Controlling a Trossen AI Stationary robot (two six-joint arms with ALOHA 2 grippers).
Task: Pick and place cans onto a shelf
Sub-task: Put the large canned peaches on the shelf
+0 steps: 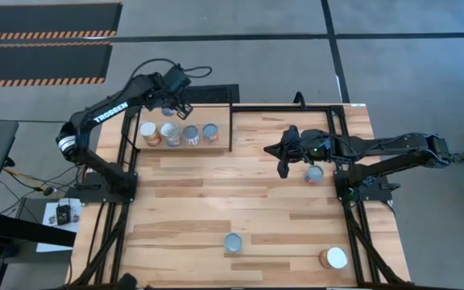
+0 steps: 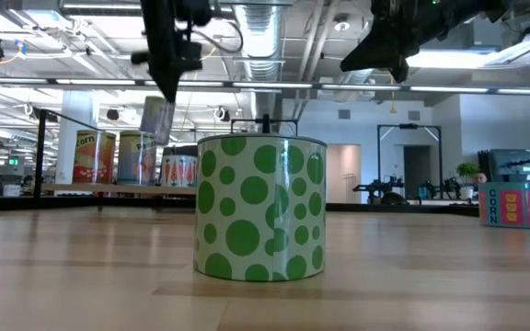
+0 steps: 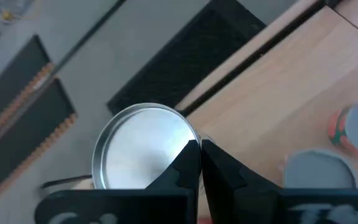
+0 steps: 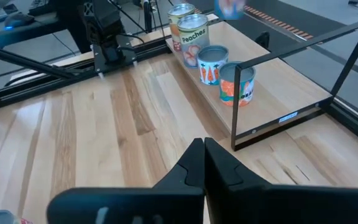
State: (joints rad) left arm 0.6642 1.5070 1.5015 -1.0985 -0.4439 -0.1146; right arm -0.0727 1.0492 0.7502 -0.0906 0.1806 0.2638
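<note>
Left gripper (image 1: 170, 103) pinching a can (image 3: 143, 146) over the shelf (image 1: 220, 145) — lower it level at 12 o'clock of the row; right gripper (image 1: 283, 171) pressed together.

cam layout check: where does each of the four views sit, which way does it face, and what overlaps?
High: overhead, straight down on the plank table; both dark arms show.
Low: at table height, level across it, green-dotted white can close up; both arms hang in from above.
Left wrist: over the table's far edge, looking down past the shut left gripper at a silver-topped can.
Right wrist: above mid-table, past the shut right gripper toward the black-framed light-wood shelf.
Shared: high and right wrist both show four cans in a row on that shelf.
</note>
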